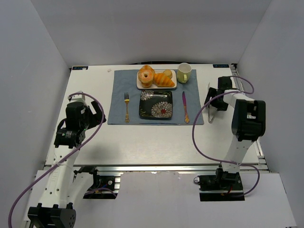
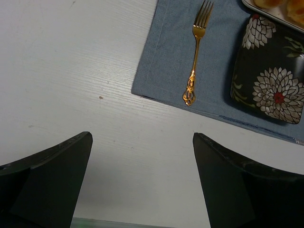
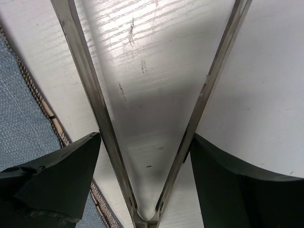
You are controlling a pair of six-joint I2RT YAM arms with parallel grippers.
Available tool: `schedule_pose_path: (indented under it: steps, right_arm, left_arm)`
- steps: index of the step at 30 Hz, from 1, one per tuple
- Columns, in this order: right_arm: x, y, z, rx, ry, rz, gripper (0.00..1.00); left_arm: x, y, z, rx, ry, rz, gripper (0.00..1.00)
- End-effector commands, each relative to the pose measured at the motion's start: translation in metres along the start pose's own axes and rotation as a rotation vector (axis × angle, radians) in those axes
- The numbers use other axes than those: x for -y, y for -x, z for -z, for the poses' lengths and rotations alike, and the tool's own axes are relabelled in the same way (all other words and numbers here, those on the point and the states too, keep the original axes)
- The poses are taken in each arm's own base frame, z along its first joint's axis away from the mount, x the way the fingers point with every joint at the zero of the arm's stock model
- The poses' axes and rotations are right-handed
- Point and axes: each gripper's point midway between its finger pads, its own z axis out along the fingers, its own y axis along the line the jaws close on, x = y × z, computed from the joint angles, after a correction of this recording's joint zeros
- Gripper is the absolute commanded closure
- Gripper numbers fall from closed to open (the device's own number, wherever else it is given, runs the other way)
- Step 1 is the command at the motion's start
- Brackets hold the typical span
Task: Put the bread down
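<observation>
The bread (image 1: 146,74), a golden ring-shaped bun, lies at the left end of a white tray (image 1: 140,87) at the back of the blue placemat (image 1: 118,95). Metal tongs (image 1: 212,112) lie on the table right of the mat. My right gripper (image 3: 145,137) straddles them near their hinge, and the fingers (image 3: 66,175) touch the outer sides of both spread tong arms (image 3: 85,71). Over the bare table left of the mat, my left gripper (image 2: 142,137) is open and holds nothing.
A long croissant (image 1: 164,80) and small rolls share the tray with the bread. A green mug (image 1: 184,72) stands to its right. A black flowered plate (image 1: 156,104) sits mid-mat between a gold fork (image 1: 127,107) and a knife (image 1: 185,107).
</observation>
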Motion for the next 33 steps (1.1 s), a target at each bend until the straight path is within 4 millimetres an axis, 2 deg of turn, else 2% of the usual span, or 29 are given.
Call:
schedule_pose_path:
  steps: [1,6,13,18,22,25,28,29,30,31,33]
  right_arm:
    - [0.006,-0.028,-0.019,-0.075,-0.010,0.034,0.17]
    - [0.006,-0.032,-0.022,-0.086,-0.037,0.067,0.17]
    - [0.011,-0.041,-0.027,-0.116,-0.085,0.102,0.22]
    - [0.009,-0.039,-0.023,-0.110,-0.077,0.086,0.38]
    - [0.005,-0.022,-0.008,-0.065,-0.074,0.073,0.50]
    - [0.001,0.008,0.026,0.018,-0.064,0.065,0.50]
    - [0.002,0.021,0.058,0.051,-0.070,0.059,0.50]
    - [0.001,0.031,0.080,0.095,-0.065,0.051,0.50]
    - [0.002,0.033,0.093,0.111,-0.064,0.044,0.50]
    - [-0.005,0.033,0.120,0.146,-0.043,0.053,0.50]
    - [-0.012,0.032,0.145,0.185,-0.012,0.059,0.50]
  left_arm:
    - [0.002,0.008,0.007,0.032,-0.009,0.002,0.02]
    - [0.001,0.006,0.006,0.026,-0.005,0.002,0.02]
    - [0.000,0.005,0.007,0.028,-0.002,0.000,0.02]
    - [-0.002,0.002,0.007,0.023,0.005,-0.005,0.02]
    - [-0.002,0.002,0.006,0.020,0.005,-0.005,0.02]
    - [-0.001,0.002,0.005,0.018,0.004,-0.004,0.02]
    - [-0.001,0.002,0.004,0.017,0.002,-0.002,0.02]
    - [-0.001,0.002,0.004,0.018,0.002,-0.001,0.02]
    - [-0.001,0.002,0.003,0.018,0.002,0.001,0.02]
    - [0.000,0.003,0.003,0.020,0.001,0.004,0.02]
    - [0.001,0.004,0.002,0.025,-0.001,0.009,0.02]
